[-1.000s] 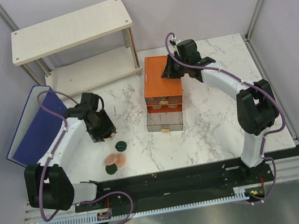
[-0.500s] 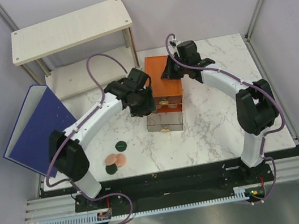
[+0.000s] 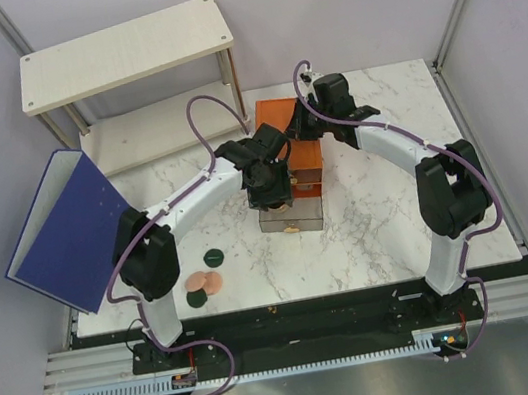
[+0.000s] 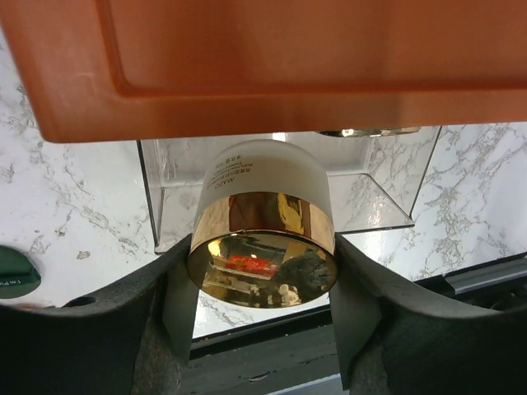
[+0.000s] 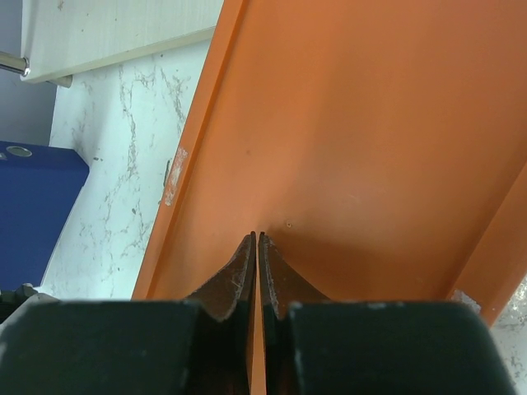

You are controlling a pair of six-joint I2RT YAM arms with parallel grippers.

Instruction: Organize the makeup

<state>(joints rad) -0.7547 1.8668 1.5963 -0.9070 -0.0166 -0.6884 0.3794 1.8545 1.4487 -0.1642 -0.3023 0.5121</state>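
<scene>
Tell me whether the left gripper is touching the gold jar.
Touching. The left wrist view shows the left gripper pressing both sides of the gold jar.

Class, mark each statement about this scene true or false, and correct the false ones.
1. The left hand holds the jar. True.
2. The right hand is wide open. False: it is shut on the edge of the box.
3. Three discs lie on the table. True.
4. The binder lies closed under the box. False: it stands open at the table's left edge.
</scene>
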